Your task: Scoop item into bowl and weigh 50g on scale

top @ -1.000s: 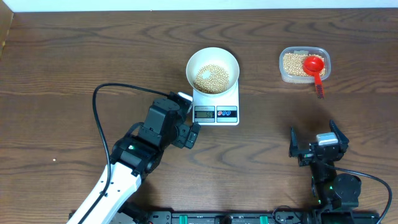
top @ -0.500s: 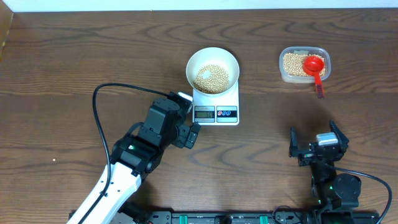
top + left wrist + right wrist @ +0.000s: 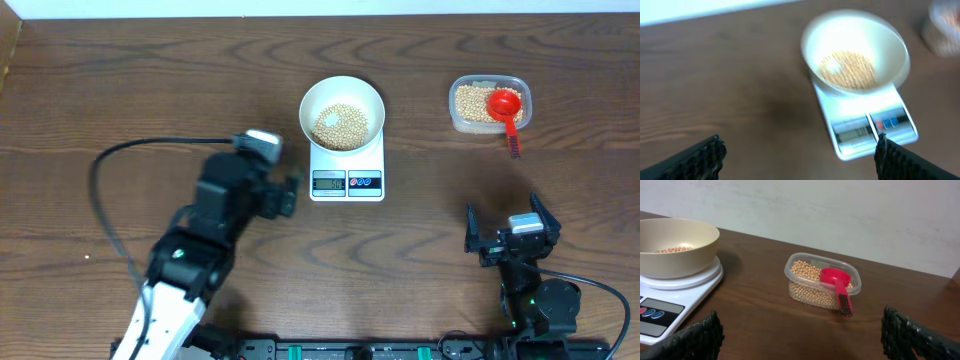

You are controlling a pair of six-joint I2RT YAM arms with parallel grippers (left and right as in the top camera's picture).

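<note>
The white bowl (image 3: 312,98) stands on the white scale (image 3: 347,183) at mid table and holds a layer of pale-tan beans (image 3: 342,124). My left gripper (image 3: 287,193) is open and empty, just left of the scale's display and apart from it. The left wrist view, blurred, shows the bowl (image 3: 890,47), beans (image 3: 849,70) and scale (image 3: 865,134) ahead of the open jaws (image 3: 800,160). My right gripper (image 3: 508,230) is open and empty near the front right. Its wrist view (image 3: 805,340) shows the bowl (image 3: 675,250) and scale (image 3: 670,300) at left.
A clear plastic tub (image 3: 456,103) of beans stands at the back right with a red scoop (image 3: 506,104) resting in it, handle over the front rim. It also shows in the right wrist view (image 3: 805,287) with the scoop (image 3: 835,279). A black cable loops from the left arm.
My left arm has pulled back to the left, away from the scale's front corner. The right arm, bowl, scale and tub have not moved.
</note>
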